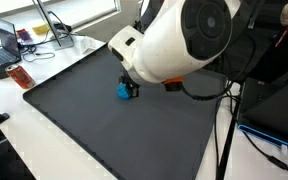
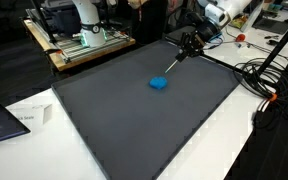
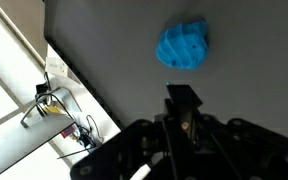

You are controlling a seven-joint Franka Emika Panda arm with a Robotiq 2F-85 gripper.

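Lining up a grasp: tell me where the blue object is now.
The blue object lies near the middle of the dark mat in an exterior view. In the wrist view it sits just ahead of the gripper, not touching it.

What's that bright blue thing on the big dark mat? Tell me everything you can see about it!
The blue thing is small, bright sky-blue and lumpy, with ridges across it in the wrist view; its material is unclear. It lies alone on the dark grey mat, away from the edges. The robot's hand hangs close beside it, and the wrist view shows a gap between them.
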